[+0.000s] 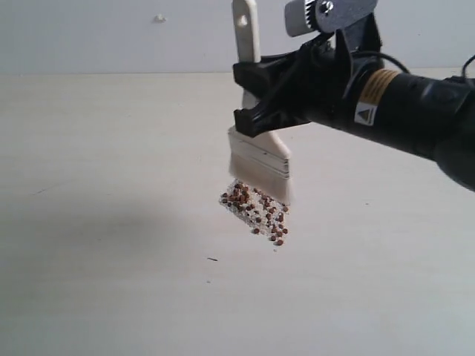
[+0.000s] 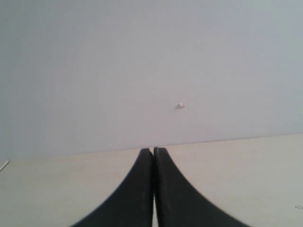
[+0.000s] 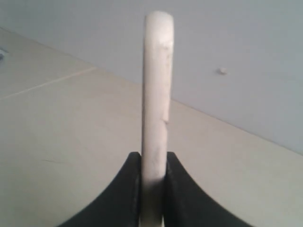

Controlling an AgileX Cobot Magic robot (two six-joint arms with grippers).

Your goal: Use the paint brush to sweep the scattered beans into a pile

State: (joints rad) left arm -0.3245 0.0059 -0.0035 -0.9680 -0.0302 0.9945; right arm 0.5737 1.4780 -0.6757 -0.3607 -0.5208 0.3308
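right gripper [image 1: 251, 98] clamped on the paint brush [image 1: 259, 157] handle — bristles above the beans [image 1: 256, 209]; left gripper [image 2: 153, 152] pressed together.

Under the tool [image 1: 249, 100] I see a pale worktop [image 1: 104, 222] with a dark speck [image 1: 213, 259]; behind it, a grey wall [image 1: 111, 37].
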